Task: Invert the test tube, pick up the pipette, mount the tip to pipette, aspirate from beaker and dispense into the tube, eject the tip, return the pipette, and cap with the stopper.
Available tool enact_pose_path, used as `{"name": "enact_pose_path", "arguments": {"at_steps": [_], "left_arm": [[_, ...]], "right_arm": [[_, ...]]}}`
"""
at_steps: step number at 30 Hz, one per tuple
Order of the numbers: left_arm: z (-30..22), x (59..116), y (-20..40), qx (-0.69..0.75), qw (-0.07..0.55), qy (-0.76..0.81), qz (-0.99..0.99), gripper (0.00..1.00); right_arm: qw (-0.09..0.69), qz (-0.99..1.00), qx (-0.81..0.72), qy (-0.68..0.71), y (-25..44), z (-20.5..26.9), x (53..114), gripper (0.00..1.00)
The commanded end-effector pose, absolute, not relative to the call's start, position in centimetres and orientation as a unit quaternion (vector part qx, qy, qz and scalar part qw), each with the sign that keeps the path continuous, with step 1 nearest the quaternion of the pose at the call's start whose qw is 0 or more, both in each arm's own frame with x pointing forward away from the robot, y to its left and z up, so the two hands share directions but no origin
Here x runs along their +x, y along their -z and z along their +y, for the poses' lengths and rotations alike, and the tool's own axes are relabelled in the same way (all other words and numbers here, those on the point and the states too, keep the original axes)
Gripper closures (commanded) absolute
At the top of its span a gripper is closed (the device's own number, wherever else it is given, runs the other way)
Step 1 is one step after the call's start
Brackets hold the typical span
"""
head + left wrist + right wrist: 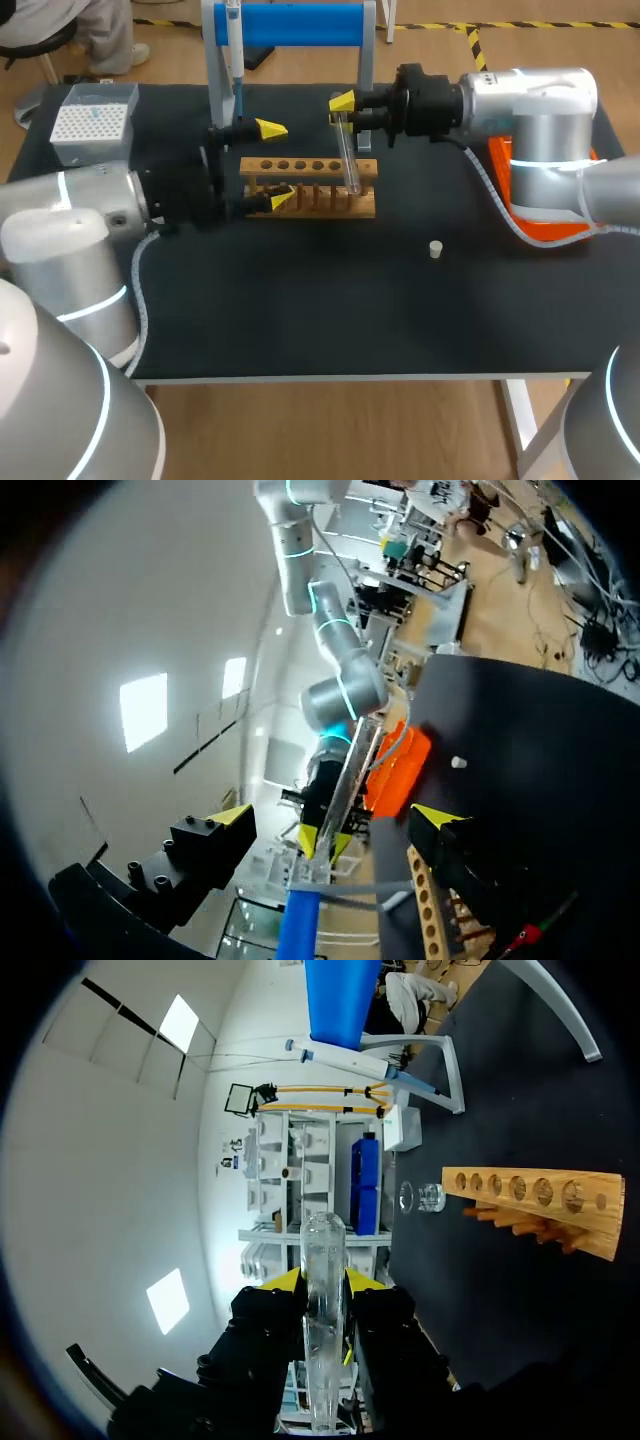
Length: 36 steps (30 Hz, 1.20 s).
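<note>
gripping the test tube (349,155) near one end, the right claw (342,106) is clenching it, tilted, over the wooden rack's (320,207) right end. lowered at this tilt, the glass is probably risking a catch on a hole's rim, then slipping or cracking. the left claw (275,163) is hanging released at the rack's left end, crowding any swing.
</note>
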<state>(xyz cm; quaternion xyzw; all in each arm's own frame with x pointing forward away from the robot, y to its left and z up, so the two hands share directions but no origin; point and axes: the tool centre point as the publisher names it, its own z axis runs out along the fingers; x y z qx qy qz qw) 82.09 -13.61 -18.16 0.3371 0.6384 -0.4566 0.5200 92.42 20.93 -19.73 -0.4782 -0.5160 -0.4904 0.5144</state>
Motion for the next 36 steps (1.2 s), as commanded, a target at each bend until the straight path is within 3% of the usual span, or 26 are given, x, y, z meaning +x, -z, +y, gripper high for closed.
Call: {"name": "enact_pose_path", "arguments": {"at_steps": [1,18,22,36], "left_arm": [[-15.0,82.5,18.0,0.387,0.525,0.387,0.652,0.0],[-15.1,82.4,18.0,0.391,0.534,0.387,0.642,0.0],[-16.4,82.3,18.2,0.409,0.557,0.391,0.608,0.0],[-21.6,82.7,18.4,0.488,0.522,0.426,0.554,0.0]], "right_arm": [[0.514,-0.517,-0.479,0.49,19.6,20.9,92.4,1.0],[0.514,-0.517,-0.479,0.49,19.6,20.9,92.4,1.0],[0.514,-0.517,-0.479,0.49,19.6,20.9,92.4,1.0],[0.514,-0.517,-0.479,0.49,19.6,20.9,92.4,1.0]]}}
